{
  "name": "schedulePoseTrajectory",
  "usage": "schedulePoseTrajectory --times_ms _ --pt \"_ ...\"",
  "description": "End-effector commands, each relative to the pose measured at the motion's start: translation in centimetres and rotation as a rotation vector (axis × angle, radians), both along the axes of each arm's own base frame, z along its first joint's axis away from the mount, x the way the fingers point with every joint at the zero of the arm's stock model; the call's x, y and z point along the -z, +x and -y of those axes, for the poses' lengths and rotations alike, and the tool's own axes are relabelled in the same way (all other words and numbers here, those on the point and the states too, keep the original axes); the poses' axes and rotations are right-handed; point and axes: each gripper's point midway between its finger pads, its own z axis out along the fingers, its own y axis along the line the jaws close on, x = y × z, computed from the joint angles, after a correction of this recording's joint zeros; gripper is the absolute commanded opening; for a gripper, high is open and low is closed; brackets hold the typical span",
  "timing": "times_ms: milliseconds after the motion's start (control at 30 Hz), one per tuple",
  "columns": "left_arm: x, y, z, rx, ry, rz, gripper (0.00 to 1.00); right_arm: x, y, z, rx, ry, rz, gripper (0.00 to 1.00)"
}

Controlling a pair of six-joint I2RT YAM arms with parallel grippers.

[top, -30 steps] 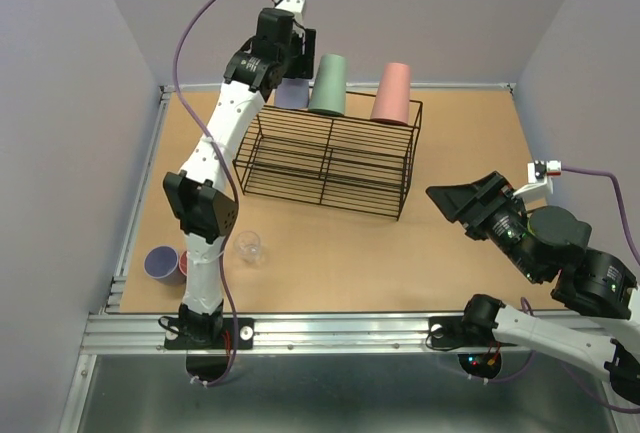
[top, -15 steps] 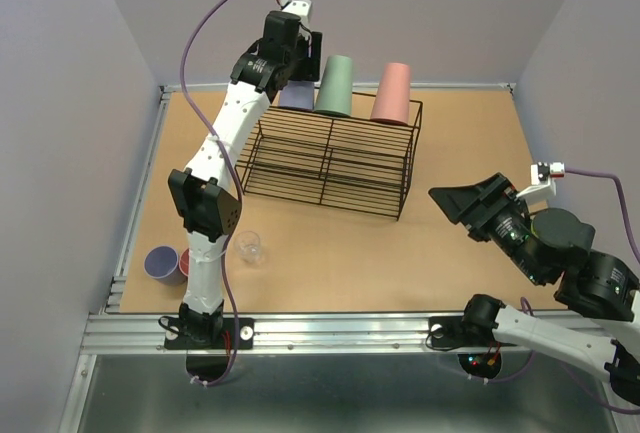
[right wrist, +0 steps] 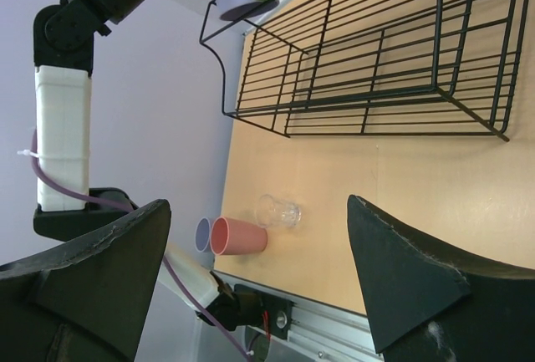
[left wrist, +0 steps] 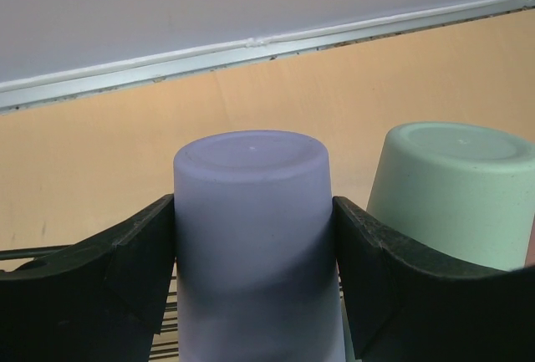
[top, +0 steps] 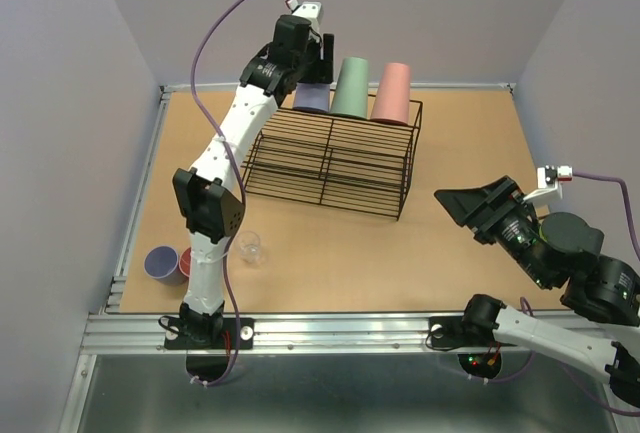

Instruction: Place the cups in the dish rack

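My left gripper is shut on a lavender cup, which is upside down at the back left of the black wire dish rack; both fingers press its sides. A sage green cup and a salmon-pink cup stand upside down beside it on the rack's top tier. A small clear cup, another lavender cup and a pink cup sit on the table near the left arm's base. My right gripper hangs open and empty to the right of the rack.
The left arm stretches along the rack's left side. A raised metal rail runs along the table's near edge, and grey walls close in the sides and back.
The left gripper has moved right along the rack's back edge with the lavender cup. The green cup has shifted right too, closer to the pink one. The right gripper drifted slightly right.
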Motion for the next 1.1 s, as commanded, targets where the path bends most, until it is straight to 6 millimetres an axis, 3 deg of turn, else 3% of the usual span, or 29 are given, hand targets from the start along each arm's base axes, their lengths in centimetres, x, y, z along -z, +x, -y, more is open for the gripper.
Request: schedulePoseTrajectory --times_ms 0,267,467,567,600,800,1067 --pt "0.7 -2.1 1.5 0.033 -0.03 -0.07 0.2 -0.2 -0.1 0.7 0.025 0.013 -0.001 0.91" --pt "1.2 -3.1 3.8 0.084 -0.058 -0.086 0.2 0.1 -0.3 1.0 0.028 0.023 -0.007 0.9" --pt "1.8 -3.5 4.5 0.091 -0.051 -0.096 0.21 0.2 -0.3 1.3 0.036 0.03 -0.01 0.9" --pt "1.8 -3.6 4.4 0.085 -0.048 -0.094 0.29 0.3 -0.3 1.3 0.036 0.03 -0.011 0.9" --pt "1.4 -3.7 4.3 0.085 -0.051 -0.089 0.38 0.4 -0.3 1.3 0.036 0.03 -0.013 0.91" --pt "0.9 -3.4 3.6 0.055 -0.033 -0.067 0.58 0.7 -0.3 1.2 0.04 0.029 -0.02 0.91" --pt "0.9 -3.6 3.3 0.051 -0.02 -0.059 0.79 0.7 -0.1 1.2 0.047 0.024 -0.022 0.91"
